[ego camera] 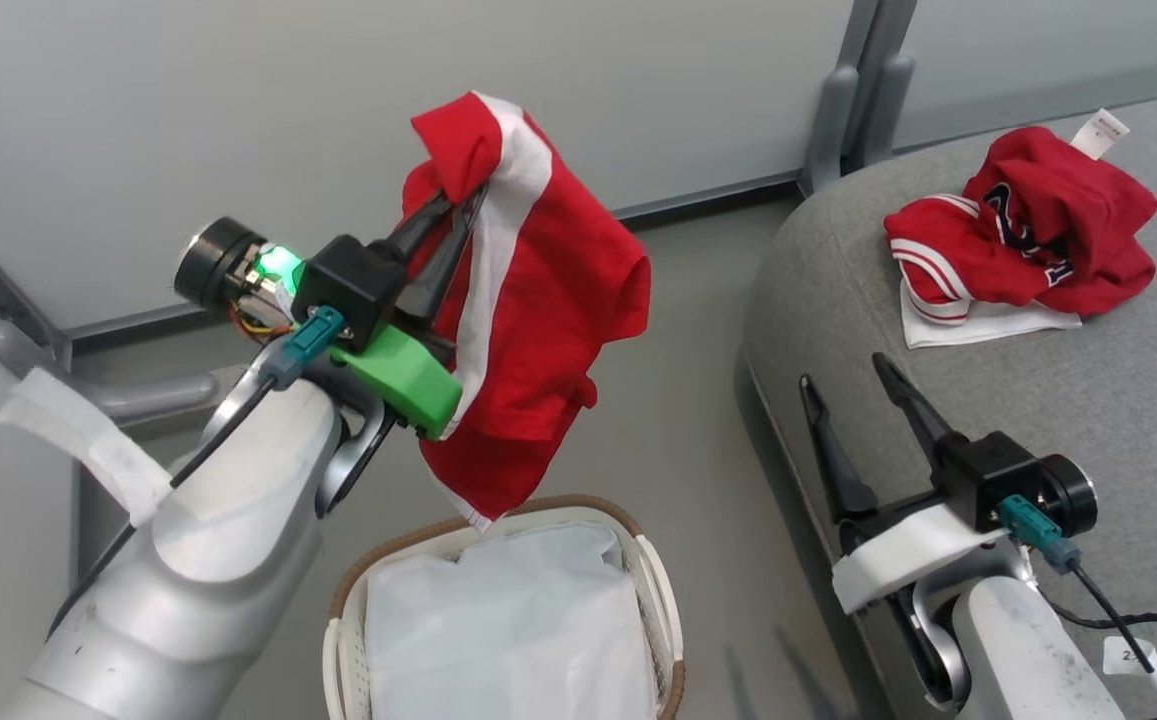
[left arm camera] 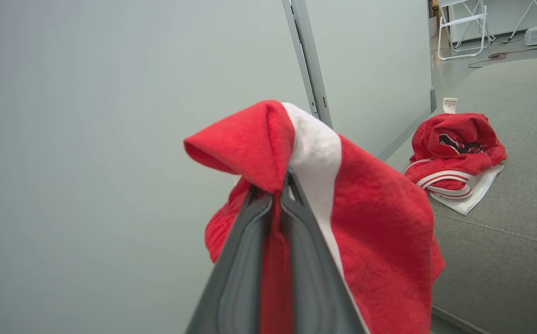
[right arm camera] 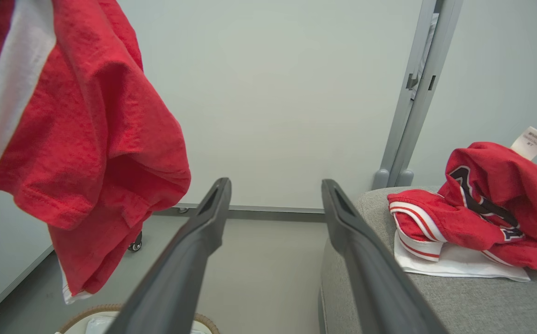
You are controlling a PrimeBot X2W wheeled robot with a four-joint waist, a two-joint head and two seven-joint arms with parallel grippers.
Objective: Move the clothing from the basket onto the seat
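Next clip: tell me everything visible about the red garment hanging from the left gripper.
The held garment is red, soft-looking fabric with a broad white stripe and white hem trim. The left gripper pinches a fold near its top, closed on it; the rest hangs crumpled in the air, lower corner just above the basket rim.
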